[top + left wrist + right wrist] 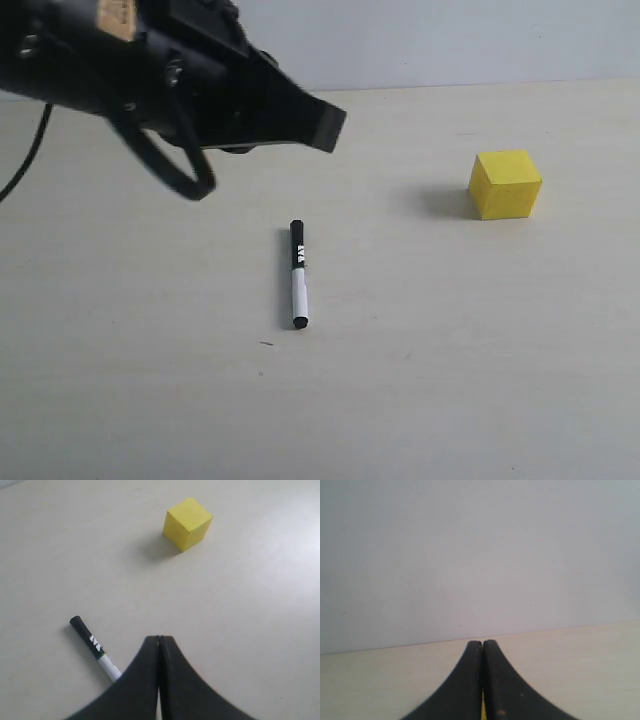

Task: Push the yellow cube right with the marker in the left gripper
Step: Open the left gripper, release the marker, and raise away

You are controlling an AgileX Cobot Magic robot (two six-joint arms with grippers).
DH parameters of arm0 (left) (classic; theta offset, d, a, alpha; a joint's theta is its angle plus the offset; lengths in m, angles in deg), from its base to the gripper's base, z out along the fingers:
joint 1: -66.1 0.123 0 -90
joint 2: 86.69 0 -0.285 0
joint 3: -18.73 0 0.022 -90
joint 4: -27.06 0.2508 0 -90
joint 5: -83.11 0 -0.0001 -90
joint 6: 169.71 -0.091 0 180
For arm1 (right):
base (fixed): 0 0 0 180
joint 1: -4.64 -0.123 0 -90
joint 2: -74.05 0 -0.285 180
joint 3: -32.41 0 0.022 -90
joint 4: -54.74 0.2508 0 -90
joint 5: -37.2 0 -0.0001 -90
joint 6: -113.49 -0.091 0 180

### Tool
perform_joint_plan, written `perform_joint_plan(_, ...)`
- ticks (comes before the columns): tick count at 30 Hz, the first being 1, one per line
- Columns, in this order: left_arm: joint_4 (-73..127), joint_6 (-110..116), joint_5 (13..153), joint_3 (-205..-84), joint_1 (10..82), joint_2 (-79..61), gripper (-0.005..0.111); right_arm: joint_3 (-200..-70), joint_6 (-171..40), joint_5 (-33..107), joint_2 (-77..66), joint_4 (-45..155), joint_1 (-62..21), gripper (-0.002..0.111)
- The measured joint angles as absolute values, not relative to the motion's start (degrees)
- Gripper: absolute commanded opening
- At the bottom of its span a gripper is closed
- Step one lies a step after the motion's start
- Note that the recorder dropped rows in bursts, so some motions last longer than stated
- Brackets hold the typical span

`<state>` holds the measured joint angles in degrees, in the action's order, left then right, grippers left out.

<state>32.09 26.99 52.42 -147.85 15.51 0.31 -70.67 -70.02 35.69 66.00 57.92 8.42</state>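
Note:
The marker [298, 275] lies flat on the pale table, black cap half pointing away, white barrel nearer; no gripper holds it. In the left wrist view the marker [92, 642] lies beside the fingers, its barrel end hidden behind them. My left gripper [330, 125] hovers above the table, up and left of the marker, and is shut on nothing [160, 639]. The yellow cube [506, 184] sits far to the right, apart from both; the left wrist view shows the cube [188, 523] ahead. My right gripper [482, 642] is shut, facing a wall, and is outside the exterior view.
The pale table [450, 380] ends at a grey-white wall [450, 40] behind. A black cable [25, 160] hangs from the left arm at the far left. A thin yellow sliver [482, 711] shows through the gap low between the right fingers.

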Motion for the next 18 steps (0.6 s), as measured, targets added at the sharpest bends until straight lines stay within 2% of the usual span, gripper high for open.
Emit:
perform_joint_plan(6, 32.2, 27.0, 53.3, -143.2, 15.5, -6.3, 0.001, -70.7, -70.0, 35.7, 66.0, 57.9, 8.4, 0.0)
perform_joint_plan(18, 32.2, 28.1, 53.7, -143.2, 15.5, -6.6, 0.001, -70.7, -70.0, 35.7, 66.0, 57.9, 8.4, 0.0)
